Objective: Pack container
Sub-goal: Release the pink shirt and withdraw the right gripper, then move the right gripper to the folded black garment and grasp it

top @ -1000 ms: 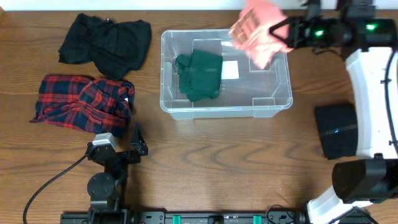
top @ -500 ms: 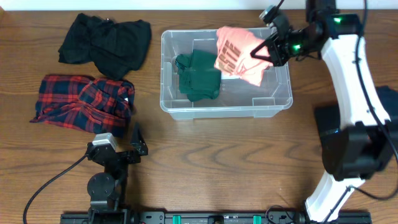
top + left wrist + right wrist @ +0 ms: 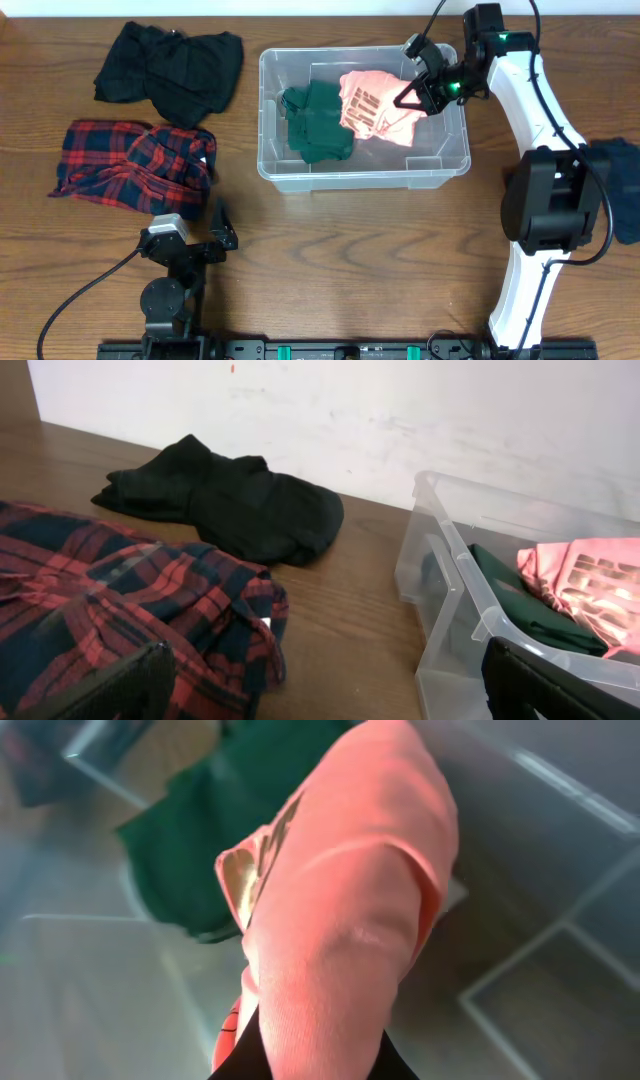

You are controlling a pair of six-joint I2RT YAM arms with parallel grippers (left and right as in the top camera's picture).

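overhead: right gripper [image 3: 412,97] clamps pink shirt [image 3: 375,108] in the container [image 3: 360,51] by right rim; left gripper [image 3: 325,660] gapes empty.

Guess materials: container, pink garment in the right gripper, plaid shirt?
Container: clear rigid plastic, glossy; contents show through its walls. Pink garment: soft matte fabric, drapes in folds, printed graphic; likely jersey knit. Plaid shirt: matte red-and-dark check cloth, crumpled; possibly flannel, weave too small to tell.
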